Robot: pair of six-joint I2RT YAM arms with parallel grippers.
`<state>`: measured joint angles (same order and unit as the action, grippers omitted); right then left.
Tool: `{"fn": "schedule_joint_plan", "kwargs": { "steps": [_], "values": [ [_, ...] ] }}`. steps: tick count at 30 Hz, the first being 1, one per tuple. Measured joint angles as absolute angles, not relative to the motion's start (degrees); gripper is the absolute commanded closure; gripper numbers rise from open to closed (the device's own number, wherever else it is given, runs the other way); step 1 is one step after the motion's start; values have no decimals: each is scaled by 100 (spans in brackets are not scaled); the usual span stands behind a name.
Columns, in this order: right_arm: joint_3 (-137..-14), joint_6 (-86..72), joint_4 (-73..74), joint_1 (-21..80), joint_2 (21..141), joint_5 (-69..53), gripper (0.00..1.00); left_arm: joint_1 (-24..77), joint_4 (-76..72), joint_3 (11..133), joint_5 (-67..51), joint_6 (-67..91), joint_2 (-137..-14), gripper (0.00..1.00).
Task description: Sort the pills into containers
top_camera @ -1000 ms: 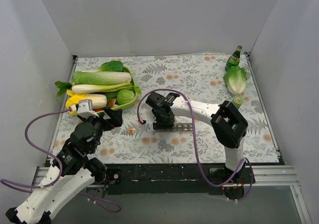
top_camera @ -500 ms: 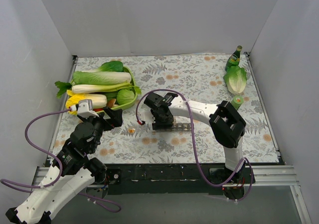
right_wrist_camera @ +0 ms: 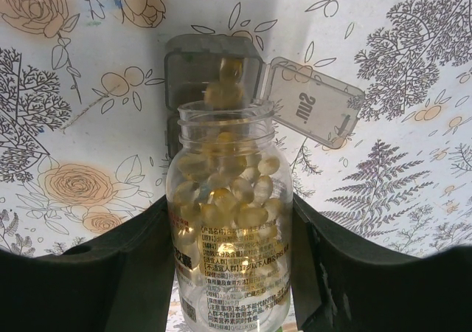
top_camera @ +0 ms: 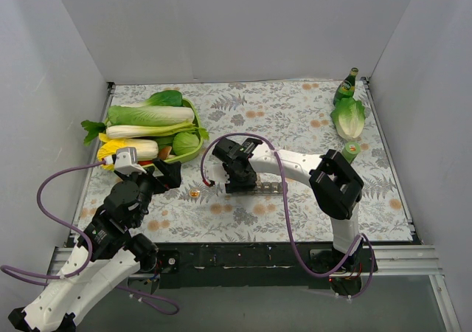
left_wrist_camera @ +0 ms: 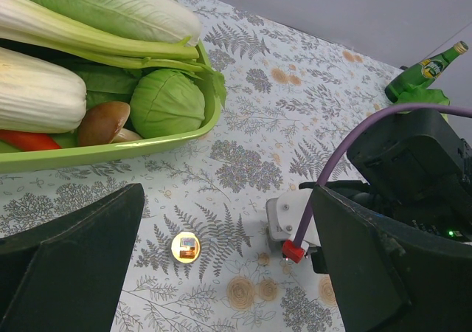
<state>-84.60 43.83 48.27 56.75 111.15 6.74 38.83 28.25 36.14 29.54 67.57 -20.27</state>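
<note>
My right gripper [right_wrist_camera: 228, 273] is shut on a clear pill bottle [right_wrist_camera: 228, 221] full of yellow softgels. The bottle's open mouth is tipped over one open compartment [right_wrist_camera: 214, 66] of the grey containers strip, whose lid [right_wrist_camera: 313, 111] marked SUN stands open. A few pills sit at the mouth and in that compartment. In the top view the right gripper [top_camera: 240, 173] covers the left end of the containers strip [top_camera: 269, 188]. My left gripper [top_camera: 168, 175] is open and empty, hovering left of it. A small round yellowish disc [left_wrist_camera: 185, 246] lies on the cloth between the left fingers [left_wrist_camera: 66, 251].
A green tray [top_camera: 195, 122] of vegetables sits at the back left, close to the left gripper; its rim also shows in the left wrist view [left_wrist_camera: 110, 151]. A green bottle [top_camera: 345, 87], a lettuce [top_camera: 349, 118] and a small green object [top_camera: 352, 149] stand at the far right. Grey walls enclose the table.
The right gripper has stayed in place with the bottle over the strip. The left arm has not moved.
</note>
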Motion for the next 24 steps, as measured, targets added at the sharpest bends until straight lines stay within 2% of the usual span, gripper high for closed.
{"fn": "schedule_joint_plan", "kwargs": {
  "steps": [24],
  "values": [
    [-8460, 4364, 4797, 5664, 11115, 495, 85, 3883, 2827, 3614, 2954, 6759, -1997, 2]
  ]
}}
